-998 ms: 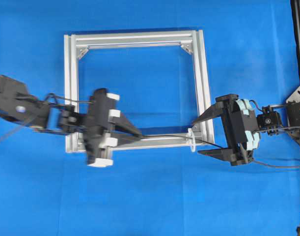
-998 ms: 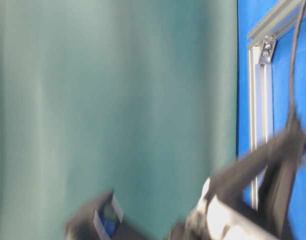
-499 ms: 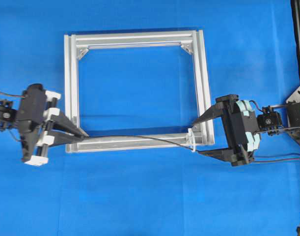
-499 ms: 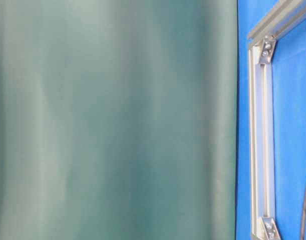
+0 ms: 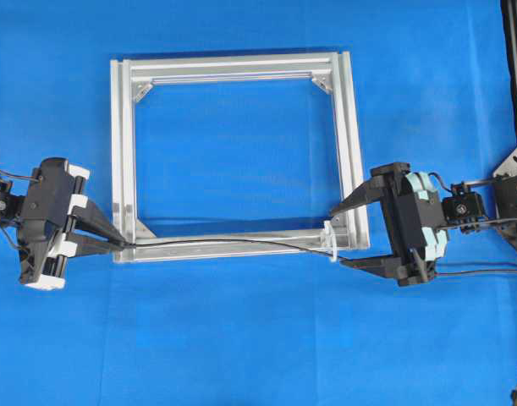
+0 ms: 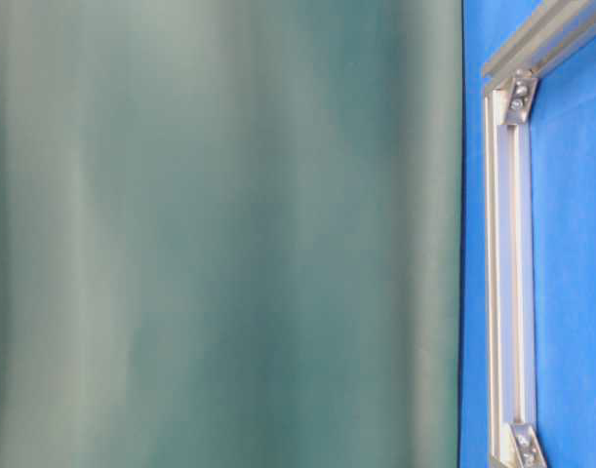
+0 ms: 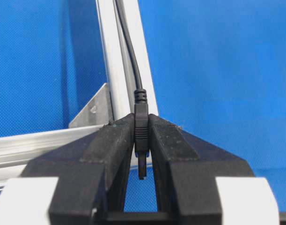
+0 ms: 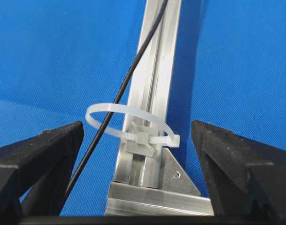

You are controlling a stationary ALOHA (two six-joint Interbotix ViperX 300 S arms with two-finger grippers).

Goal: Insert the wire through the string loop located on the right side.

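My left gripper pinches the thin black wire by its stiff plug. The cable looks floppy, so grab there. Right gripper is spread wide around the white string loop.

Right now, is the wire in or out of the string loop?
In. The wire passes through the string loop in the right wrist view.

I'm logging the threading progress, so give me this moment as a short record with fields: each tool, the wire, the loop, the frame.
left tool: shut on the wire's plug, beside the frame's left bottom corner
right tool: open, jaws on either side of the string loop
wire: runs along the frame's bottom rail, passes through the loop in the right wrist view
string loop: white, fixed on the rail by the right bottom corner
frame: silver square, flat on the blue cloth
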